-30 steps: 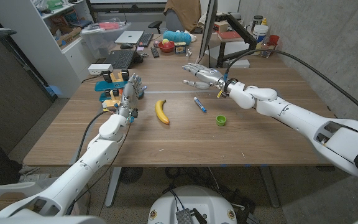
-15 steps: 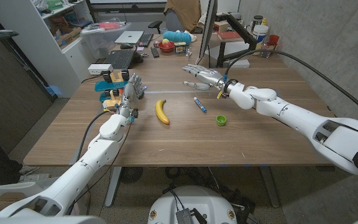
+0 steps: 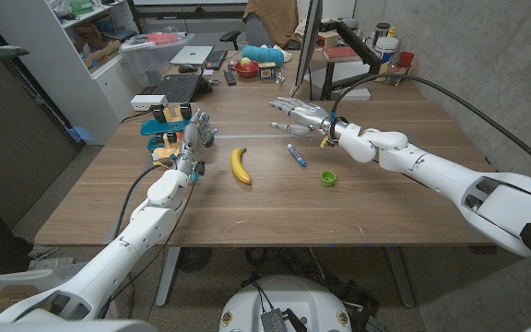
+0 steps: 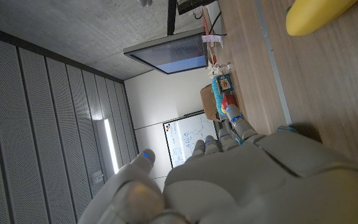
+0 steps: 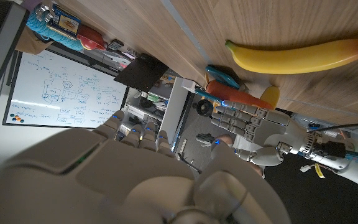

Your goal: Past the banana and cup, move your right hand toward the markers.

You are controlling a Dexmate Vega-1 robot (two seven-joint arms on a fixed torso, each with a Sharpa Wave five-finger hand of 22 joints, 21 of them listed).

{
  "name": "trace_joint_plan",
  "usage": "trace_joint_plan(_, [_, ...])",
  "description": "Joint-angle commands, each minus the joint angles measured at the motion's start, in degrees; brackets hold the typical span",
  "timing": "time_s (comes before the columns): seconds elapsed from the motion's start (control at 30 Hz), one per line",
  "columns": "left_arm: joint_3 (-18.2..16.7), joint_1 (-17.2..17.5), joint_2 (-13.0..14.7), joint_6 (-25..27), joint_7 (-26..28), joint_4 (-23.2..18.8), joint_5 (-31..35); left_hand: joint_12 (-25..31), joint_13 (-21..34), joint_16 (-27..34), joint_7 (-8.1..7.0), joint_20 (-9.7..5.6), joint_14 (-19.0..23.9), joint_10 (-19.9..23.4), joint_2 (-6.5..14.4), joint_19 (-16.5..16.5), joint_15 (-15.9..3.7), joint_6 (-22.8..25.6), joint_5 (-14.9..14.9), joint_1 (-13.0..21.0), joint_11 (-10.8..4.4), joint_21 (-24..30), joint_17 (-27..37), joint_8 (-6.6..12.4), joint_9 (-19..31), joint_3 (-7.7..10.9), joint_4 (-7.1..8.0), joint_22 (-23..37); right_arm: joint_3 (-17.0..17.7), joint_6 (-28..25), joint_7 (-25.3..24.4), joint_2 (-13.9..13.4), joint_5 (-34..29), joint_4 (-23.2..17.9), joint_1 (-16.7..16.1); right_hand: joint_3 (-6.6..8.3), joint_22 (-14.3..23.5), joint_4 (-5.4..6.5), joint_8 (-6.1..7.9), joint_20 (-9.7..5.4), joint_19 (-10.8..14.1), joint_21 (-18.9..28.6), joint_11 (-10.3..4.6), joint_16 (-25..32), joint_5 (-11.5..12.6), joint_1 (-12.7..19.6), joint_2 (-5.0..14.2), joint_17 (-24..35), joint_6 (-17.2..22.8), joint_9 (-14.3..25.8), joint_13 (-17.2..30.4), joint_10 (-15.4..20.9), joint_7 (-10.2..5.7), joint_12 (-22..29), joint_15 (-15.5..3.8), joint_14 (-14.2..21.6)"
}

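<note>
Wheeled toys (image 3: 166,136) lie in a small cluster at the left side of the wooden table (image 3: 275,207), left of the banana (image 3: 240,165) and touching or just beside your left hand (image 3: 196,129). In the right wrist view the same toys (image 5: 238,94), blue, red and yellow, sit between the banana (image 5: 300,55) and the left hand (image 5: 253,127).

The banana lies lengthwise on the table, curved, roughly midway between your two hands. To its right lies a blue marker (image 3: 296,154), and right of that, a little nearer you, stands the small green cup (image 3: 328,178).

Your right hand (image 3: 296,111) is held above the table, beyond the blue marker and to the right of the banana, well apart from the toy cluster. The arm reaches in from the right, forearm roughly level, the hand extended toward the left with its fingers stretched out and slightly apart, holding nothing.

Your left hand is held level just left of the banana, fingers pointing forward and close together, nothing in them as far as the head view shows. Its arm runs straight back toward the near left corner.
</note>
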Motion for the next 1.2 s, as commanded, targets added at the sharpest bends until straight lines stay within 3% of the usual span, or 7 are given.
trace_joint_plan(0.03, [-0.09, 0.22, 0.01, -0.32, -0.04, 0.07, 0.01, 0.18, 0.18, 0.05, 0.27, 0.02, -21.48, -17.38, 7.34, -25.8, 0.23, -17.98, 0.34, 0.1, 0.35, -0.22, 0.09, 0.1, 0.27, -0.09, -0.04, 0.28, -0.79, -0.86, -0.08, 0.31, -0.44, 0.28, 0.27, -0.1, 0.09, -0.05, 0.38, -0.13, 0.23, -0.05, 0.13, 0.0, 0.29, 0.38, 0.4, 0.17, -0.15, 0.16, 0.35, 0.3, 0.45, 0.33, -0.04, 0.02])
trace_joint_plan(0.47, [-0.14, 0.06, 0.11, -1.04, -1.08, 0.53, -0.16, 0.25, 0.18, 0.14, 0.25, 0.02, -21.25, -17.2, 7.33, -25.53, 0.19, -17.86, 0.36, 0.1, 0.4, -0.27, 0.09, 0.15, 0.27, -0.17, -0.05, 0.28, -1.48, -2.1, 0.66, 0.29, -1.01, 0.13, 0.42, -0.2, 0.08, -0.18, 0.34, -0.19, 0.93, 0.16, 0.07, 0.08, 0.29, 0.5, 0.34, 0.16, -0.22, 0.16, 0.36, 0.41, 0.45, 0.34, -0.1, 0.37])
trace_joint_plan(0.8, [-0.3, -0.02, 0.26, -1.2, -1.46, 0.83, -0.35, 0.2, 0.18, 0.11, 0.22, 0.02, -21.31, -17.32, 7.31, -25.54, 0.19, -17.96, 0.36, 0.08, 0.28, -0.37, 0.09, 0.11, 0.27, -0.25, -0.04, 0.29, -2.38, -2.5, 1.28, 0.56, -1.56, 0.71, 0.59, -0.15, 0.06, -0.58, 0.36, -0.93, 3.12, 0.77, 0.12, 0.45, 0.32, 1.05, 0.47, 0.11, -0.17, 0.17, 0.39, 1.58, 0.43, 0.7, -0.22, 2.22])
trace_joint_plan(0.87, [-0.32, -0.04, 0.31, -1.23, -1.64, 0.9, -0.42, 0.21, 0.18, 0.1, 0.18, -0.02, -21.33, -17.29, 7.3, -25.57, 0.12, -17.99, 0.37, 0.08, 0.39, -0.4, 0.09, 0.1, 0.27, -0.27, -0.05, 0.29, -2.56, -2.46, 1.37, 0.65, -1.63, 0.84, 0.69, -0.16, 0.05, -0.84, 0.46, -1.86, 4.99, 1.29, -0.01, 0.77, 0.29, 1.37, 0.47, 0.1, 0.13, 0.18, 0.42, 2.69, 0.66, 1.04, -0.51, 3.93])
trace_joint_plan(1.0, [-0.38, -0.14, 0.35, -1.29, -1.96, 1.12, -0.6, 0.19, 0.17, 0.12, 0.21, -0.07, -21.3, -17.32, 7.28, -25.49, 0.16, -17.91, 0.37, 0.08, 0.17, -0.42, 0.09, 0.14, 0.27, -0.31, -0.05, 0.29, -2.83, -2.56, 1.42, 0.8, -1.79, 0.9, 0.82, -0.21, 0.03, -1.1, 0.7, -2.25, 6.57, 1.68, -0.14, 0.87, 0.26, 1.65, 0.35, 0.08, 0.85, 0.19, 0.45, 3.42, 1.14, 1.23, -0.35, 5.19])
trace_joint_plan(1.2, [-0.41, -0.38, 0.34, -1.43, -2.25, 1.6, -0.67, 0.22, 0.17, 0.12, 0.16, 0.0, -21.3, -17.23, 7.25, -25.51, 0.13, -17.91, 0.38, 0.08, 0.21, -0.47, 0.09, 0.13, 0.27, -0.36, -0.06, 0.29, -3.14, -2.74, 1.31, 1.09, -1.95, 1.19, 1.07, 0.0, 0.01, -1.26, 0.79, -2.32, 7.36, 1.79, -0.25, 0.77, 0.31, 2.01, 0.75, 0.07, 1.21, 0.2, 0.47, 3.76, 0.93, 1.28, -0.64, 5.7])
